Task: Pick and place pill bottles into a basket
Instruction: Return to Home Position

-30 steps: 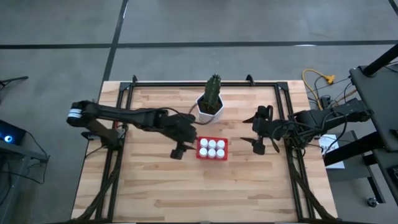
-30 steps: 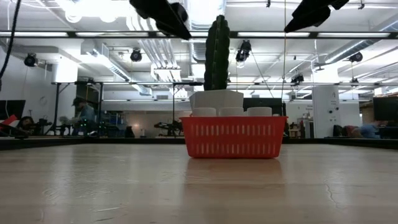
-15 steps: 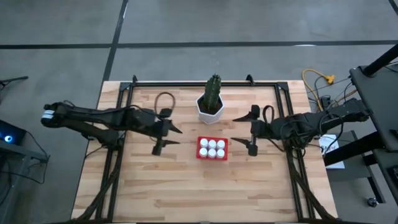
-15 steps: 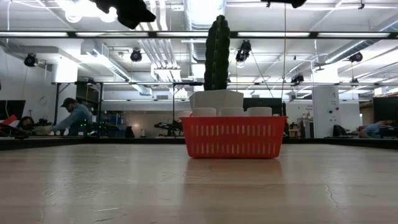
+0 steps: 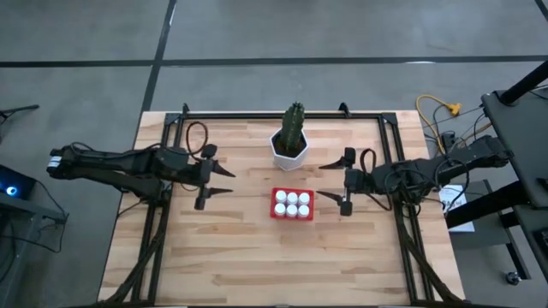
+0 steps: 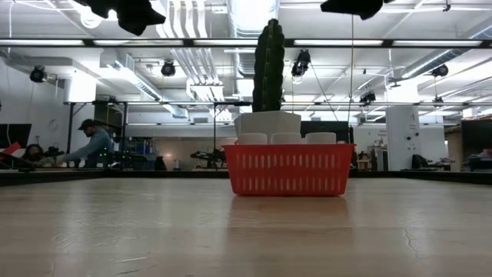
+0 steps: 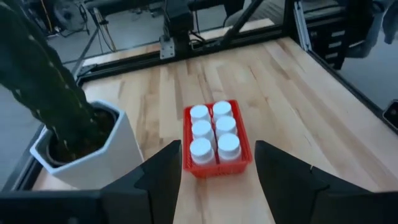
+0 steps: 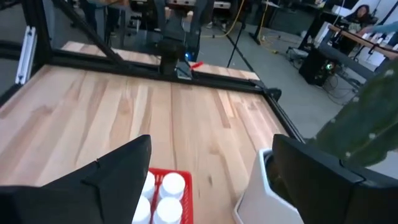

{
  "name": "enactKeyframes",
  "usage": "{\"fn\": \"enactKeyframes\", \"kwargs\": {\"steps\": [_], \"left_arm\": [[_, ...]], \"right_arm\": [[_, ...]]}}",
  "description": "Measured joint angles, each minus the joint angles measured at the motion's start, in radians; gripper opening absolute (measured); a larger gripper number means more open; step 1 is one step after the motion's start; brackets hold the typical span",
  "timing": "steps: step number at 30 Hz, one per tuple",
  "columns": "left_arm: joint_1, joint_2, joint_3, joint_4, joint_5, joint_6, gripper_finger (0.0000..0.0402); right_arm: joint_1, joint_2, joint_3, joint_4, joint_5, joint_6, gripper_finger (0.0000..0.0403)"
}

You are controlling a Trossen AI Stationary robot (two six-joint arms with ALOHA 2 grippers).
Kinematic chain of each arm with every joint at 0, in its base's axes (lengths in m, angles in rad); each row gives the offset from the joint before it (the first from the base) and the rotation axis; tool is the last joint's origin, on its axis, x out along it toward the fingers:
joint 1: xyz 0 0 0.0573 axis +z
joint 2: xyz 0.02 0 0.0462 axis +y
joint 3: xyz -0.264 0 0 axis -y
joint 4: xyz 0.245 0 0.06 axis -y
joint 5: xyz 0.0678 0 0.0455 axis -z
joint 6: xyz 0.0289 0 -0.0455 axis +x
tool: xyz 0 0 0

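The left gripper (image 5: 225, 182) hangs above the light wooden slatted table (image 5: 257, 257) with its two dark fingers (image 7: 163, 175) partly open and nothing between them. Seen from above, it sits at about 9 o'clock from the small red square plastic basket (image 5: 273, 205), clearly apart from it, with its fingertips pointing toward 3 o'clock. The right gripper (image 5: 323, 180) is splayed open and also empty. It is near the basket at about 2 o'clock, with its tips pointing toward 9 o'clock.

Between the two grippers the basket rests flat on the wood, near the table's centre. All six small white cylindrical pill bottles with white caps (image 5: 292, 198) stand upright inside it, packed in two rows of three and touching one another. In the low view their caps (image 6: 286, 138) rise just above the basket's slotted red wall (image 6: 290, 168).

At 12 o'clock from the basket, just beyond it and not touching, stands a white hexagonal plant pot (image 5: 289, 149) holding a tall green cactus (image 5: 294, 124). Beyond the table, a person (image 6: 91, 142) leans over a bench in the workshop.
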Motion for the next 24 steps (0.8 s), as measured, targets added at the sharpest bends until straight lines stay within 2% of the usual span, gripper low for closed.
{"fn": "enactKeyframes", "kwargs": {"steps": [3, 6, 9, 12, 15, 17, 20, 24], "left_arm": [[0.000, -0.030, -0.036, 0.034, -0.003, 0.003, 0.0179], [-0.001, -0.055, -0.070, 0.041, -0.012, 0.005, 0.0155], [-0.001, -0.083, -0.113, 0.061, -0.013, 0.005, 0.0115], [0.000, -0.114, -0.146, 0.080, 0.015, 0.008, 0.0067], [0.000, -0.136, -0.182, 0.133, 0.079, 0.010, 0.0020], [0.000, -0.155, -0.207, 0.170, 0.119, 0.012, 0.0006], [0.000, -0.185, -0.241, 0.207, 0.138, 0.009, 0.0008], [0.000, -0.240, -0.289, 0.246, 0.137, 0.006, 0.0001]], "right_arm": [[0.000, -0.001, -0.026, 0.023, 0.000, 0.000, 0.0307], [0.000, -0.005, -0.062, 0.077, -0.001, -0.006, 0.0264], [0.000, -0.009, -0.109, 0.131, -0.011, -0.023, 0.0201], [0.000, -0.013, -0.163, 0.222, -0.099, -0.047, 0.0133], [0.000, -0.014, -0.220, 0.325, -0.163, -0.077, 0.0063], [0.000, -0.015, -0.263, 0.408, -0.179, -0.093, 0.0024], [0.000, -0.029, -0.325, 0.517, -0.184, -0.123, 0.0014], [0.000, -0.091, -0.389, 0.572, -0.186, -0.118, 0.0009]]}}
